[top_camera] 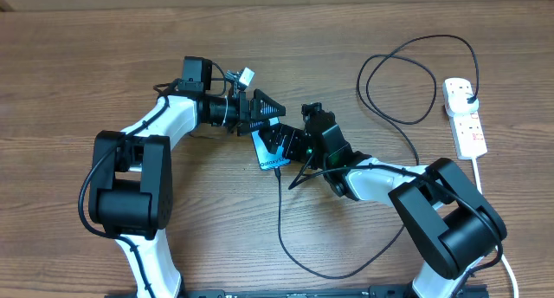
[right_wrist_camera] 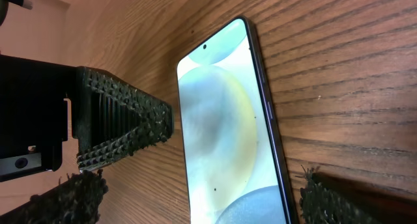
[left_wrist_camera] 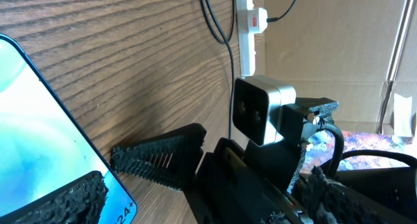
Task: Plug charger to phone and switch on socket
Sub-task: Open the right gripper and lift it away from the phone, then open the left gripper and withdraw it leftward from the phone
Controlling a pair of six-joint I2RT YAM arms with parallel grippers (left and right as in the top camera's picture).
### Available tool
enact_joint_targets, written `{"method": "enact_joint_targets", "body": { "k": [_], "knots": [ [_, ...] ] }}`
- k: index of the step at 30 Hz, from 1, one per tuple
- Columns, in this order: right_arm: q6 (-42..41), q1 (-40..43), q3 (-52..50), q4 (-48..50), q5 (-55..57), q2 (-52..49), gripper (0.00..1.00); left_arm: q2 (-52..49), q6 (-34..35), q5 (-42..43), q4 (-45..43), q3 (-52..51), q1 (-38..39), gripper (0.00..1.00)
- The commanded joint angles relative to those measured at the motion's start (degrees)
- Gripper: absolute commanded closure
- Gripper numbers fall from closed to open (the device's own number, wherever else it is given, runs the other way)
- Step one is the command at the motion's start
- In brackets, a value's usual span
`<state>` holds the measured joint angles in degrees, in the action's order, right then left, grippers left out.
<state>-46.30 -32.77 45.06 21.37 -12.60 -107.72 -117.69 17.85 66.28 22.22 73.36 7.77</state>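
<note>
Phone (top_camera: 270, 151) lying flat, black charger (top_camera: 281, 229) plugged into white socket (top_camera: 467, 125)

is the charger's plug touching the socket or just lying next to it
Touching. The overhead view shows the charger cable ending in a white plug seated on the socket's top outlet, with no gap.

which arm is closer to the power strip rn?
Right. In the overhead view the right arm sits just below and left of the socket. The left arm is far off on the opposite side, beyond the phone.
</note>
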Motion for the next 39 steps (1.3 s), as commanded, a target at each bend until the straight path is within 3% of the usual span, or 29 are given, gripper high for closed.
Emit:
{"method": "enact_joint_targets", "body": {
  "k": [1, 6, 14, 21, 30, 39],
  "knots": [
    [0.1, 0.0, -2.6, -3.0, 3.5, -2.7, 0.00, 0.2, -0.9, -0.3, -0.2, 0.0, -0.3, 0.00],
    [0.1, 0.1, -2.6, -5.6, 2.0, -0.9, 0.00, 0.2, -0.9, -0.3, -0.2, 0.0, -0.3, 0.00],
    [0.3, 5.6, -2.6, -23.1, -2.1, 10.1, 0.00, 0.2, -0.9, -0.4, -0.2, 0.0, -0.3, 0.00],
    [0.3, 9.0, -2.6, -33.7, -6.3, 11.9, 0.00, 0.2, -0.9, -5.9, -0.2, 0.0, -0.3, 0.00],
    [0.3, 9.0, -2.6, -33.3, -6.5, 11.9, 0.00, 0.2, -0.9, -6.1, 0.0, 0.0, -0.3, 0.00],
    [0.3, 9.0, -2.6, -33.1, -6.1, 11.9, 0.00, 0.2, -0.9, -18.3, 0.5, 0.0, -0.3, 0.00]
  ]
}}
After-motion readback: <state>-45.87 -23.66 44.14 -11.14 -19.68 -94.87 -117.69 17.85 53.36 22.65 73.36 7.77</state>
